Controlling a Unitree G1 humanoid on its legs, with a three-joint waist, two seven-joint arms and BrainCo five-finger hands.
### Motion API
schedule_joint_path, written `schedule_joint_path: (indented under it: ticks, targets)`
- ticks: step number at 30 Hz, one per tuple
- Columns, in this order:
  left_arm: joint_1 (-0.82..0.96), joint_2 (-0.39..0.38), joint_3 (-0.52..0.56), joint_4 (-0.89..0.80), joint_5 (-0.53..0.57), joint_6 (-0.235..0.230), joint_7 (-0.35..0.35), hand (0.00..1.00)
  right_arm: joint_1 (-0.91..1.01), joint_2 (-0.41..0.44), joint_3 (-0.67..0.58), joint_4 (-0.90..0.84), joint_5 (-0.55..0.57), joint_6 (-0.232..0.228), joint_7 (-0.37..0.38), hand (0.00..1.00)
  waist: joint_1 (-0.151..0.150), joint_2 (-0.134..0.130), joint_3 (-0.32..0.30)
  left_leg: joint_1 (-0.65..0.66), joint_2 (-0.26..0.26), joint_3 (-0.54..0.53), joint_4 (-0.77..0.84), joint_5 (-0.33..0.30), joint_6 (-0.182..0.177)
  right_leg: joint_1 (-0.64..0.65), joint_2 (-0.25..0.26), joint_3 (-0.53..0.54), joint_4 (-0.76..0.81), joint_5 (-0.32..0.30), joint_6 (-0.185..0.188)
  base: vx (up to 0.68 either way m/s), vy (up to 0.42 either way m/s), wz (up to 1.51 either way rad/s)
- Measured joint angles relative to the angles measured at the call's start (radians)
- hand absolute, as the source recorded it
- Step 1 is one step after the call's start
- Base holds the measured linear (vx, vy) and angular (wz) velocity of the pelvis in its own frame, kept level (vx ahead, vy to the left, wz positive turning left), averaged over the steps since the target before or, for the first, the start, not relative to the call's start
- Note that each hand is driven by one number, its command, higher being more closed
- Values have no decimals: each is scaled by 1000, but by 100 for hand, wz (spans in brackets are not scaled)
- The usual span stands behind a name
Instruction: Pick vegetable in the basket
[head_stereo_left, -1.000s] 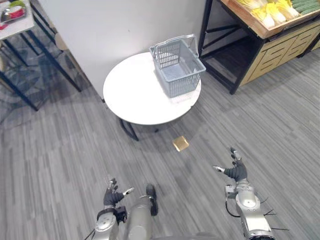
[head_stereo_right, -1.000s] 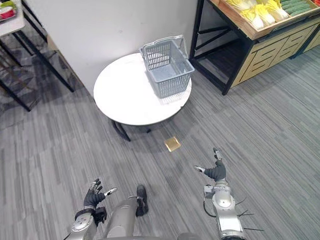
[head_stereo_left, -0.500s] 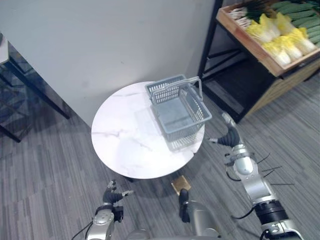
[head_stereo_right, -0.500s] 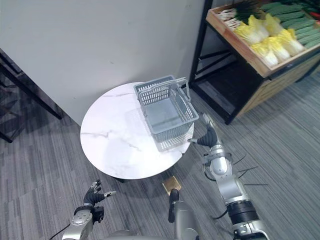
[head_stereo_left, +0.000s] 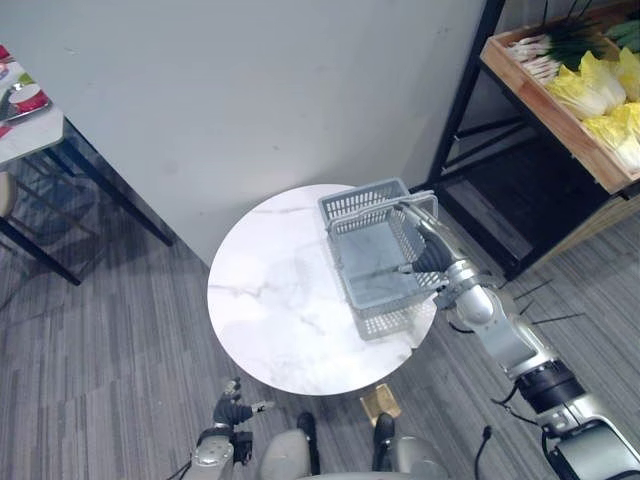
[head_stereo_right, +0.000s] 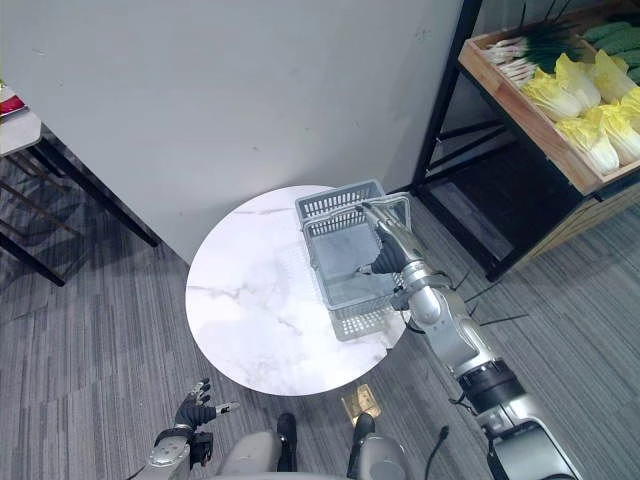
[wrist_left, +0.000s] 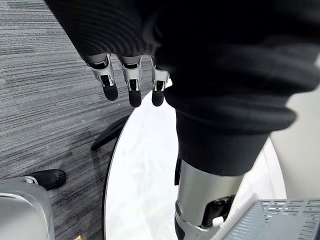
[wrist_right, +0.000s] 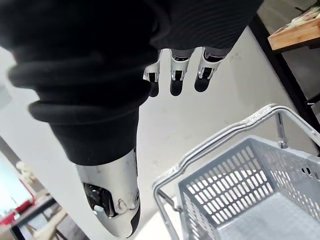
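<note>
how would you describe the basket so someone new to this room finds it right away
Find the round white marble table in front of the grey wall. On its side nearest the wooden vegetable shelf sits the basket, with the robot's right hand above its rim. It is the lone thing on the tabletop: grey plastic lattice walls, wire handles, empty.
</note>
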Motion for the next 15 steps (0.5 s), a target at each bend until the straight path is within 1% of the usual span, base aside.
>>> schedule_joint_path:
  ticks: [2, 4, 7, 9, 10, 11, 12, 14, 15]
  targets:
    - [-22, 0, 0, 0, -10, -14, 14, 0, -75, -37, 27, 70, -2, 4, -4, 0, 11, 10, 25, -14, -6, -14, -5, 10, -1, -6, -1, -13, -6, 3, 0, -4, 15, 15]
    - [-25, 0, 1, -1, -24, -25, 15, 0, -122, -43, 41, 110, -2, 7, -12, 0, 11, 13, 31, -24, -7, -28, -21, 23, -1, -18, 0, -25, -7, 3, 0, -3, 2, 19]
    - [-34, 0, 0, -1, -45, -30, 15, 0, -213, -51, 56, 211, -2, 14, -19, 0, 13, 27, 47, -57, -7, -51, -41, 46, -4, -52, 0, -43, -7, 6, -5, -7, -18, 18]
    - [-47, 0, 0, -1, -54, -32, 15, 0, -254, -61, 57, 288, -1, 26, -19, 0, 21, 48, 78, -59, -7, -70, -55, 59, -8, -51, 0, -60, -6, 6, -6, -21, -15, 21]
    - [-54, 0, -1, -1, -67, -38, 15, 0, -258, -72, 57, 322, 0, 28, -19, 0, 31, 57, 85, -67, -6, -79, -62, 66, -8, -61, 0, -66, -3, 6, -6, -27, -12, 16]
    - [-58, 0, 0, -1, -74, -42, 16, 0, -258, -78, 57, 342, 0, 28, -19, 0, 42, 60, 86, -73, -6, -81, -67, 71, -8, -71, 1, -66, 2, 6, -6, -20, -19, 21]
    - [-70, 0, -1, -4, -85, -51, 16, 0, -258, -87, 57, 384, 0, 32, -18, 0, 52, 73, 94, -92, -5, -100, -70, 81, -8, -86, 1, -68, 9, 4, -7, -13, -15, 18]
    - [-76, 0, -1, -7, -93, -53, 16, 0, -262, -87, 50, 400, -2, 37, -42, 0, 62, 79, 109, -94, -3, -104, -79, 91, -13, -96, 2, -68, 17, 3, -9, -22, -17, 12]
    - [-75, 0, -1, -7, -93, -52, 15, 0, -284, -85, 50, 419, 0, 37, -38, 100, 64, 81, 110, -98, -2, -106, -88, 99, -13, -110, 2, -68, 32, -3, -15, -42, -27, 6]
